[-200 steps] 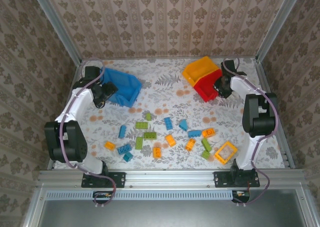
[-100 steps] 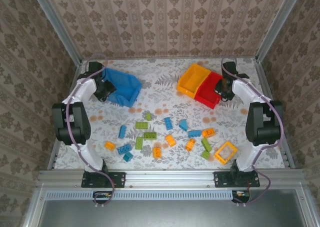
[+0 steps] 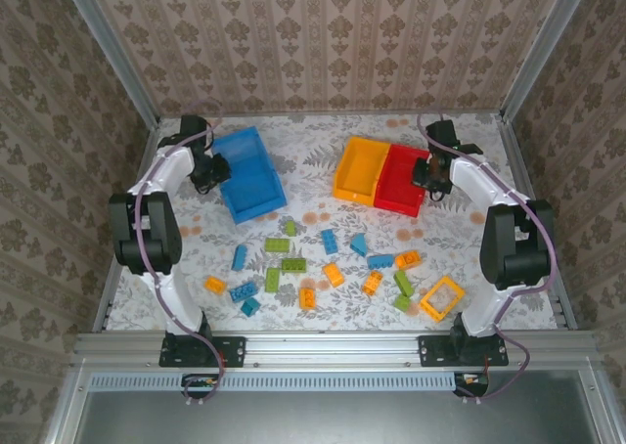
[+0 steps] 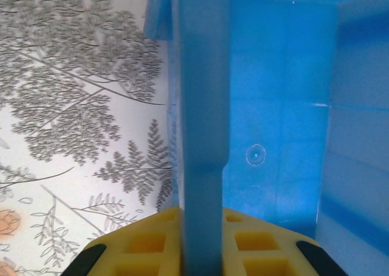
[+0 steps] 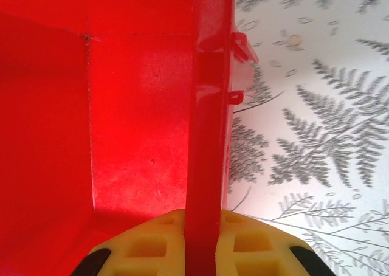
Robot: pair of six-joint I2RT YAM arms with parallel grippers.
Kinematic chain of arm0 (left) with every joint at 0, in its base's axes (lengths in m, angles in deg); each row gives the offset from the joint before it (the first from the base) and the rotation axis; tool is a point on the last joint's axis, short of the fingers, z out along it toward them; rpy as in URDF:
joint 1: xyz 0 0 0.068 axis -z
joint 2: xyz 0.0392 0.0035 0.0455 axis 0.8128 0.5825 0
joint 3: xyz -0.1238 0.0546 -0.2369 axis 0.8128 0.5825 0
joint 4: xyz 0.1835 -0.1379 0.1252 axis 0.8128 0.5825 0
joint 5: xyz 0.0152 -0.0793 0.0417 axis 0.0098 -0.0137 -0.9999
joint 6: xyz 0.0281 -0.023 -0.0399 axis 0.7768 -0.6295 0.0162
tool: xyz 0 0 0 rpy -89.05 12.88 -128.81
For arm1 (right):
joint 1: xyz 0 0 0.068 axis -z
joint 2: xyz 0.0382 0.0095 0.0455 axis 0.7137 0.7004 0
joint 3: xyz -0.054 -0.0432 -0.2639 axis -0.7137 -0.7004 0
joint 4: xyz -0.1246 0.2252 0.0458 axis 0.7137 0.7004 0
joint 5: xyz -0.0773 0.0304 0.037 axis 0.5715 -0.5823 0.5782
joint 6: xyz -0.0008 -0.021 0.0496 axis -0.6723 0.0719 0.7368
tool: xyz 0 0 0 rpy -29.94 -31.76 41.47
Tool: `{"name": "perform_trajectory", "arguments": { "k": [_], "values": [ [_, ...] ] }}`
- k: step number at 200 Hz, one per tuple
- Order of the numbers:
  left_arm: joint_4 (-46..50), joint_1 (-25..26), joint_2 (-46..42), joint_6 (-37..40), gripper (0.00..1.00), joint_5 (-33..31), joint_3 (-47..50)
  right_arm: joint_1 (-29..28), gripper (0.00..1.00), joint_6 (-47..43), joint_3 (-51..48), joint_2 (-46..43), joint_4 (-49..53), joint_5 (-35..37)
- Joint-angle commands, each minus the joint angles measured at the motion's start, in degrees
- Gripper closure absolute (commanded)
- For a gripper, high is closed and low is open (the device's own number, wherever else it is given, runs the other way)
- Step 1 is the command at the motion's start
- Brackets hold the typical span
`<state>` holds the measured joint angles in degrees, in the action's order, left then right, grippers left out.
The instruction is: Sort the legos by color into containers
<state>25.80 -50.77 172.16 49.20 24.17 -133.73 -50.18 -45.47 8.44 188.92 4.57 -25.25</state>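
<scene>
Fern-printed white surface [image 3: 313, 141], closed in by patterned wallpaper [image 3: 323, 43]. Clenched on blue bin [image 3: 252, 178] wall with left claw [image 3: 209, 170], on red bin [image 3: 396, 178] wall with right claw [image 3: 427, 173].

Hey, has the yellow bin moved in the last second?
Yes. The yellow bin has shifted left and forward, away from the back rail, and now sits flat beside the red bin.

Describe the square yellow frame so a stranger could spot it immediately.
Look at the near right corner of the table, beside the right arm's base. At the right end of the scattered legos lies the yellow frame, just right of two green bricks. It alone is a hollow square; the others are solid studded blocks.
</scene>
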Motion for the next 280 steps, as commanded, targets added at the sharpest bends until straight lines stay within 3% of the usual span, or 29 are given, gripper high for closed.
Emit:
{"name": "perform_trajectory", "arguments": {
  "k": [1,77,170,219,253,280],
  "values": [
    [1.4,3.2,2.8,5.9,0.88,3.1,-3.6,-2.2,0.90,-4.2,2.3,1.4,0.6,-4.2],
    [5.5,8.5,9.3,10.9,0.95,3.1,-12.8,-5.6,0.91,-5.8,8.4,9.9,0.9,-9.0],
    [10.0,9.0,9.1,14.7,0.96,-0.2,-14.1,-5.6,0.86,-9.3,14.4,14.9,3.5,-11.2],
    [11.2,9.6,9.0,14.1,0.73,-0.7,-15.5,-5.6,0.69,-7.9,13.1,13.7,3.8,-9.3],
    [11.7,9.6,6.5,12.6,0.58,-1.8,-15.4,-5.5,0.49,-5.5,10.6,8.8,3.3,-6.1],
    [11.7,9.6,3.1,10.7,0.47,-3.3,-14.5,-5.4,0.44,-3.9,8.9,3.5,3.9,-3.4]
  ]
}}
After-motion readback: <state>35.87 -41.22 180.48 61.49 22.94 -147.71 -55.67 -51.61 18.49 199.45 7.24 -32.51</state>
